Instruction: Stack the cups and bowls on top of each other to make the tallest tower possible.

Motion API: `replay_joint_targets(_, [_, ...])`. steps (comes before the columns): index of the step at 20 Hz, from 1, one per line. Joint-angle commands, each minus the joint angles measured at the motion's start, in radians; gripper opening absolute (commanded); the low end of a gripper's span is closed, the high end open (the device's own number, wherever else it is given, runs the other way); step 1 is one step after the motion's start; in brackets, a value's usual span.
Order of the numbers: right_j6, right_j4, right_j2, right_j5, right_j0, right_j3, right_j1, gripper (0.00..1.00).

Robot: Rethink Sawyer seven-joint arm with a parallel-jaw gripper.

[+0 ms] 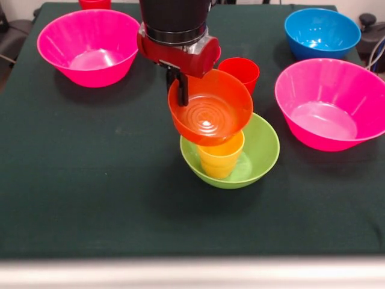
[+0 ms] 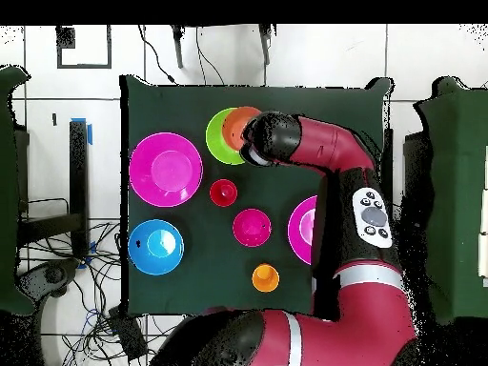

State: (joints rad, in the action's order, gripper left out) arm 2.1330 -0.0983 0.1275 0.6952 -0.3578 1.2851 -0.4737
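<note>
The arm reaches down over the tower (image 1: 225, 150) at counter (image 1: 90, 180) centre; the gripper (image 1: 179, 90) jaws pinch the orange bowl's (image 1: 210, 108) rim, tilted atop the yellow cup (image 1: 221, 158). Counted: two pink bowls (image 1: 90, 45), one blue (image 1: 322, 33).

Front camera faces the robot closely; overhead looks down, seemingly higher, sharing the table (image 1: 90, 198).

Six bowls counted: first hot-pink bowl (image 1: 90, 45), second hot-pink bowl (image 1: 331, 102), blue bowl (image 1: 322, 33), lime-green bowl (image 1: 264, 144), orange bowl (image 1: 210, 111), crimson bowl (image 2: 252, 227). Three cups counted: yellow cup (image 1: 221, 159), red cup (image 1: 240, 71), orange cup (image 2: 265, 277). One red vessel (image 1: 94, 3), cut by the edge, kind undetermined.
</note>
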Motion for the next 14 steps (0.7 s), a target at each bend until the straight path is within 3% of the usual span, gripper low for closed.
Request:
replay_joint_targets(1, [0.004,0.001,0.099,-0.09,-0.009,0.106,0.024,0.0])
replay_joint_targets(7, [-0.006,-0.006,0.116,-0.154,-0.026,0.139,0.034,0.0])
replay_joint_targets(14, [-0.013,0.005,0.134,-0.146,-0.038,0.181,0.016,0.0])
